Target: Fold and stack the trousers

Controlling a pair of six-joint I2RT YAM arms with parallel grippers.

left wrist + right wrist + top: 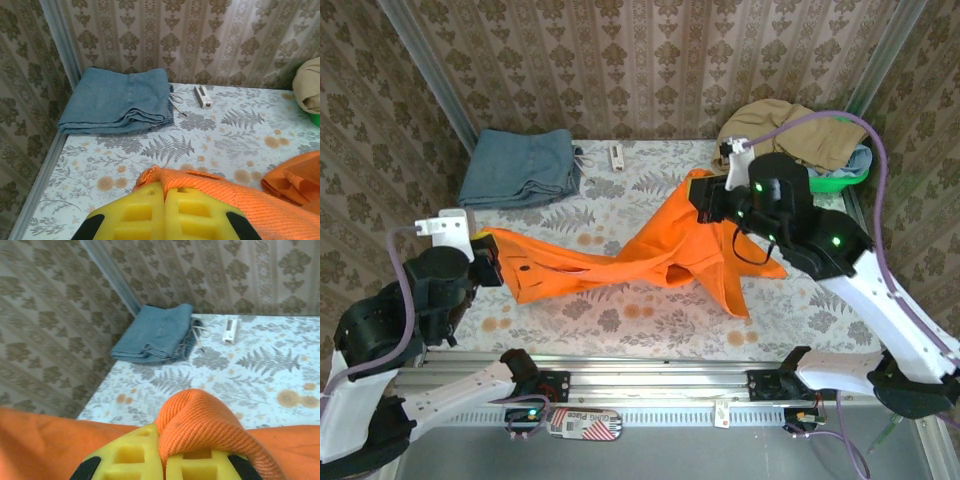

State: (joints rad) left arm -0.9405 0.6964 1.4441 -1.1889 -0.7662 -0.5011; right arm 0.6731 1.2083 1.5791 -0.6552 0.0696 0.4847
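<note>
Left claw [164, 194] clenched on the trousers [640, 255] edge; right claw [161, 447] clenched on a bunched fold. Cloth spans between them, sagging onto the table [620, 320]. Judged soft, light, limp; grip thick seams.

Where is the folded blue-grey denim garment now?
In the top view, the folded blue-grey denim garment lies at the far left corner of the table, just left of a small white object.
</note>
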